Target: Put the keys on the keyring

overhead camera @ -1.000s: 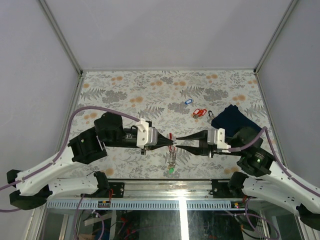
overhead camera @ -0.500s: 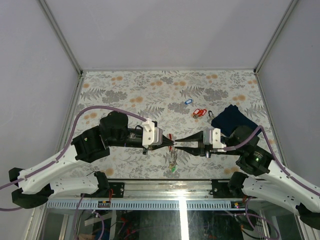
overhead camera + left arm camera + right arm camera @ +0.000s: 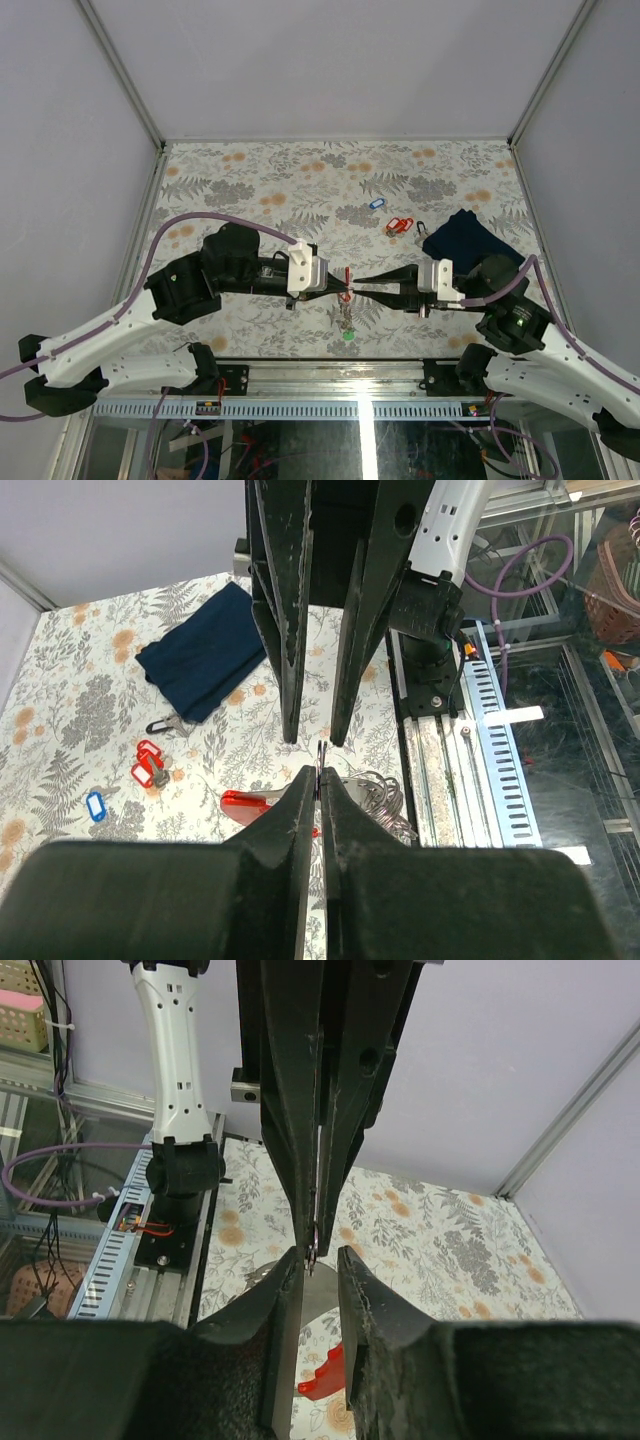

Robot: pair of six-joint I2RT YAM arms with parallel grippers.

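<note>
Pinching the thin silvery keyring (image 3: 320,752) edge-on, the left gripper (image 3: 320,780) has its fingers pressed together on the metal, above the near middle of the table. The right gripper (image 3: 318,1260) faces it tip to tip. Its fingers stand slightly apart, one on either side of the ring's edge, with a narrow gap showing in both wrist views. I cannot tell whether either pad touches the ring.

A red tag (image 3: 250,806) hangs at the ring just beside the left fingertips. A bunch of silvery keys (image 3: 345,314) dangles under the ring toward the near edge, ending in a green tag (image 3: 348,335).

Farther back on the floral tablecloth (image 3: 250,180), well apart from the grippers, lie a blue-tagged key (image 3: 376,203) and, near it to the right, the red-tagged keys (image 3: 399,225). A small black clip (image 3: 421,228) lies just beside the red pair. A folded navy cloth (image 3: 462,240) sits to the right of the clip, close to the right arm's wrist.
</note>
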